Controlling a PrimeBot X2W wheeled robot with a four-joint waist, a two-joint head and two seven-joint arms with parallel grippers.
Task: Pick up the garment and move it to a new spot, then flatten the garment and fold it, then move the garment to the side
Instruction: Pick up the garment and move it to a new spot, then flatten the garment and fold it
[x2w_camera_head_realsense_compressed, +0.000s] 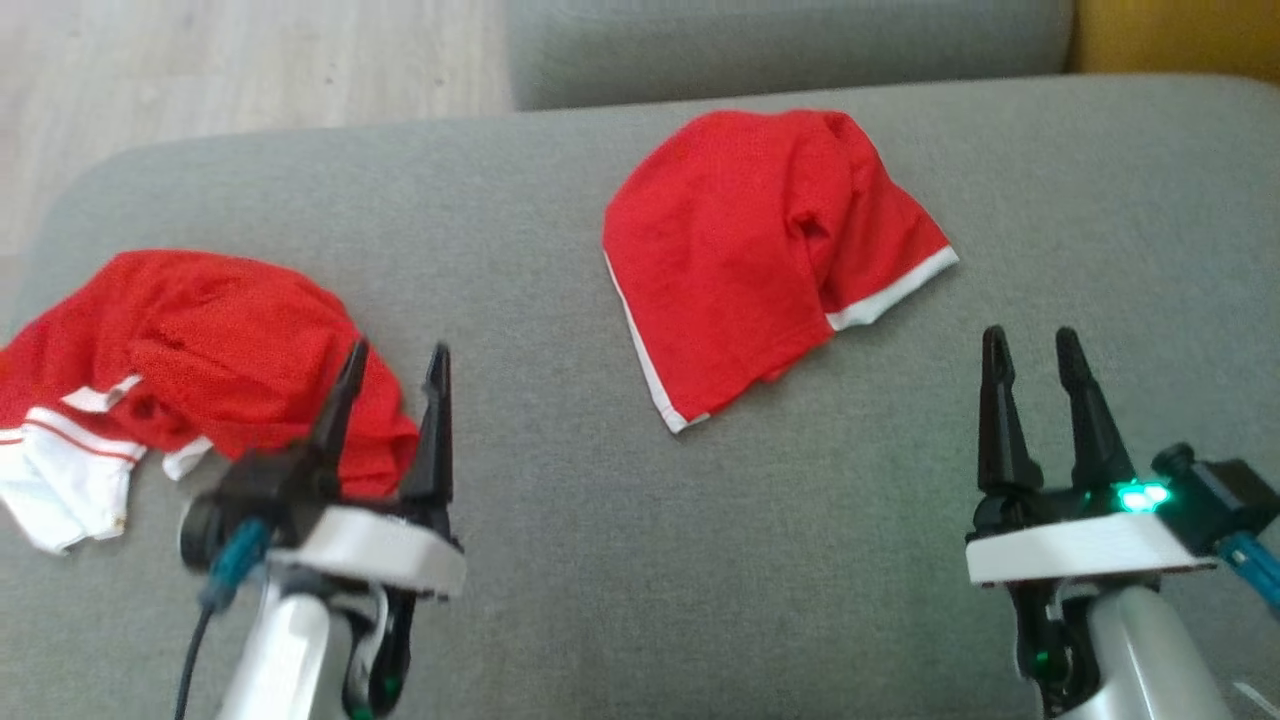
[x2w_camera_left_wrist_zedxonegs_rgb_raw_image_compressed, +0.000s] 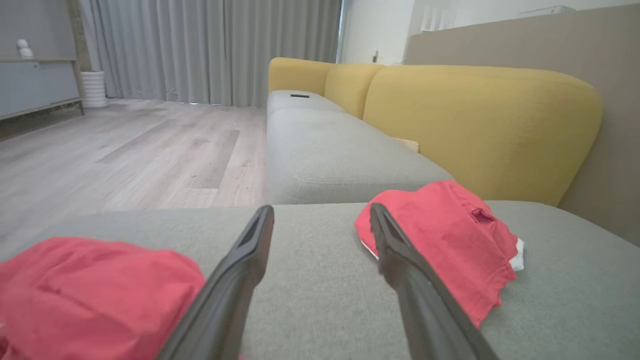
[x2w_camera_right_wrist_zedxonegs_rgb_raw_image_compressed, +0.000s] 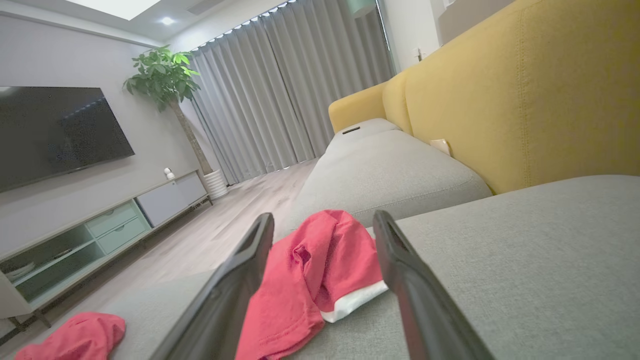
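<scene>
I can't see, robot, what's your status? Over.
Left gripper open, empty. Right gripper open, empty. Crumpled red garment beside left gripper; second red garment centre of cushion. Nothing blocking.

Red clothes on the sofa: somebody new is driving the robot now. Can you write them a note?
Left gripper: open, empty, by the right edge of the crumpled red-and-white garment at the left end of the grey cushion.
Right gripper: open, empty, short of the red garment mid-cushion.
Done: nothing clearly; both pieces look rumpled, neither neatly folded.
Left: pick one up, flatten it, fold it, set it aside.
</scene>
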